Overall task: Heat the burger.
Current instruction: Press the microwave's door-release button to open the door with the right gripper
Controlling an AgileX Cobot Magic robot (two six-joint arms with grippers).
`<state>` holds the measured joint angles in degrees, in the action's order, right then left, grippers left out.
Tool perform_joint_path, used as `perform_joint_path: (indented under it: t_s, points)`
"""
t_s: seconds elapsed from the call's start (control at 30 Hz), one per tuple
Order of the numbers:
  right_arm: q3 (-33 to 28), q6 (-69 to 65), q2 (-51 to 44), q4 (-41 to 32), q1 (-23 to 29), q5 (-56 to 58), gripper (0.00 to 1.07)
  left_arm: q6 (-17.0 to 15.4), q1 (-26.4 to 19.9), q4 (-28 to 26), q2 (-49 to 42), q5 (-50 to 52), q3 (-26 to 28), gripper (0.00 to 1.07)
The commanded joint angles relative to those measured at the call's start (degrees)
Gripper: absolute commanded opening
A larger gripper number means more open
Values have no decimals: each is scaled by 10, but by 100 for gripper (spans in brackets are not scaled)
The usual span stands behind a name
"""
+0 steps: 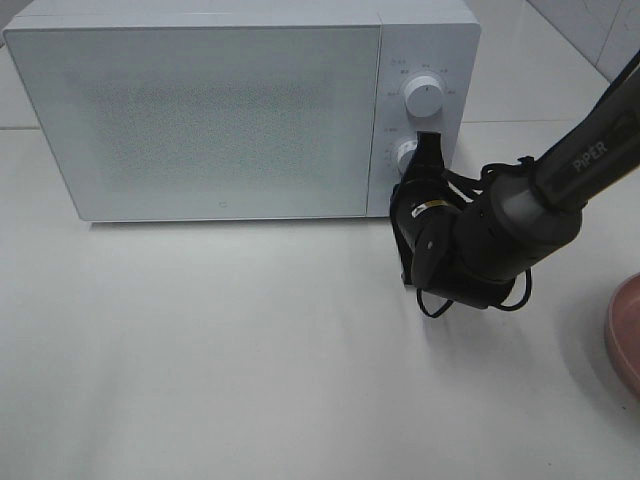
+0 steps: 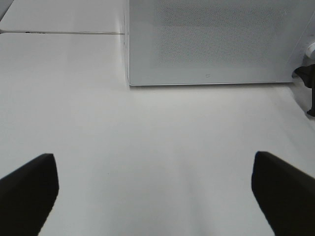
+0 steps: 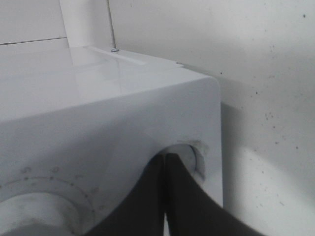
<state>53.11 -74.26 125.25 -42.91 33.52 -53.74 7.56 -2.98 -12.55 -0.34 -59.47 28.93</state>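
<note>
Exterior high, burger: not visible here or in either wrist view. Judged to sit outside the microwave. Cannot confirm, since the door is shut and opaque.
Microwave: at rear of table. Control panel on its right side w/ upper knob and lower door-release button.
R gripper: fingers pressed together, nothing clamped. Tips rest against the lower button, at its edge.
Step in hand: judged as opening the door by pressing the lower button w/ closed tips.
Technique: fingers held together cannot pinch the button, so push it straight in. Move tips straight in toward the panel. A sideways push would probably slide them off the rim.
Pressure: firm and straight into the button. Too hard a push toward the panel may shove the microwave back on the smooth table.
Check: confirm the door has popped open before backing off. Markings are too small to read here.
L gripper: fingers wide apart, empty, low over bare table in front of the door. Not needed for this step; hold it clear of the R arm.
Pink plate: at right table edge, partly cut off, well apart from the microwave. Route the R arm's elbow so it avoids the plate.
</note>
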Motion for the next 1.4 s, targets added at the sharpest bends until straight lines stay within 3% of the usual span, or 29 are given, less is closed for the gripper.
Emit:
perform_joint_path:
  t_s: [0.03,0.63,1.4]
  points:
    - [51,23,-6,35,-30,-121,0,-3,-1,-5,-11,3,0,100]
    - [60,24,-5,35,-35,-48,0,-3,-1,-5,-11,3,0,100]
    - [-64,49,-108,136,-35,175,0,-3,-1,-4,-11,3,0,100]
